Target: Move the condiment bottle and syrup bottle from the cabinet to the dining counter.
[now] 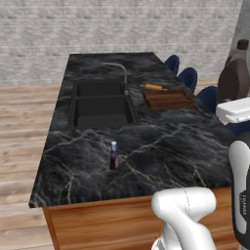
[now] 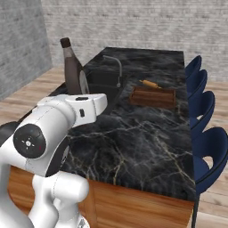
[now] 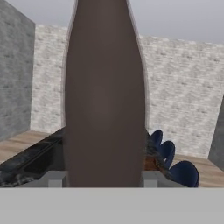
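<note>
My gripper (image 3: 103, 180) is shut on the syrup bottle (image 3: 105, 96), a wide brown bottle standing upright between the two fingers (image 3: 54, 179). That syrup bottle (image 1: 234, 78) hangs in the air beyond the right side of the dining counter (image 1: 166, 146), with the gripper (image 1: 233, 101) at its base. From the other side, the syrup bottle (image 2: 71, 67) and gripper (image 2: 76, 91) are over the dining counter's (image 2: 142, 133) left part. The condiment bottle (image 1: 114, 156), slender dark red with a pale cap, stands upright on the marble near the front edge. The cabinet is out of view.
A double sink (image 1: 100, 105) with a grey faucet (image 1: 119, 71) takes up the counter's left half. A wooden tray (image 1: 168, 99) with a rolling pin (image 1: 152, 87) behind it lies at the right. Blue stools (image 2: 200, 107) line the right side.
</note>
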Robot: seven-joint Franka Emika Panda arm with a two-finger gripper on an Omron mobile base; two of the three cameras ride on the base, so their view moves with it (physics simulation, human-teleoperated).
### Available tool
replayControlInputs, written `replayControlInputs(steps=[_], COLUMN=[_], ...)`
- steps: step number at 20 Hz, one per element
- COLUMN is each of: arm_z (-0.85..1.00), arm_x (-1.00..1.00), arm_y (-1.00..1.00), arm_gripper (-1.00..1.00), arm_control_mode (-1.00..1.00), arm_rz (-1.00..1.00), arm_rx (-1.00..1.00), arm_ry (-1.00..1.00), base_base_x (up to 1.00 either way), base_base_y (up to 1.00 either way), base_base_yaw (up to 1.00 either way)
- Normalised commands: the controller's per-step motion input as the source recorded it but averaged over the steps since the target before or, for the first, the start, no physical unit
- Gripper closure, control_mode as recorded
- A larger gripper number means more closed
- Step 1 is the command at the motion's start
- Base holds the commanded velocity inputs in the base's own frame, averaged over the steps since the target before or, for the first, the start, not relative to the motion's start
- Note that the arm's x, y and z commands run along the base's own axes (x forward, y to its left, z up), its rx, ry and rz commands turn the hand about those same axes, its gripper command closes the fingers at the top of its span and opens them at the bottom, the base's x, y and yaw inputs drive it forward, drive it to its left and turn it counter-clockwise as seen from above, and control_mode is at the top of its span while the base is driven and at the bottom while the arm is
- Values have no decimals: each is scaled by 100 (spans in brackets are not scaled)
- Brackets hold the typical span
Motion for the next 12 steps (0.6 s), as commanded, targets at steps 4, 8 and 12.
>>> replayControlInputs(steps=[4,8,12], arm_z=[-2,-31,-52], arm_x=[0,10,31], arm_y=[0,0,0], arm_gripper=[100,100,100], arm_control_mode=[-100,-100,-100], arm_rz=[0,1,14], arm_rx=[0,0,-1], arm_ry=[0,4,17], base_base_x=[0,0,0], base_base_y=[0,0,0], base_base_yaw=[0,0,0])
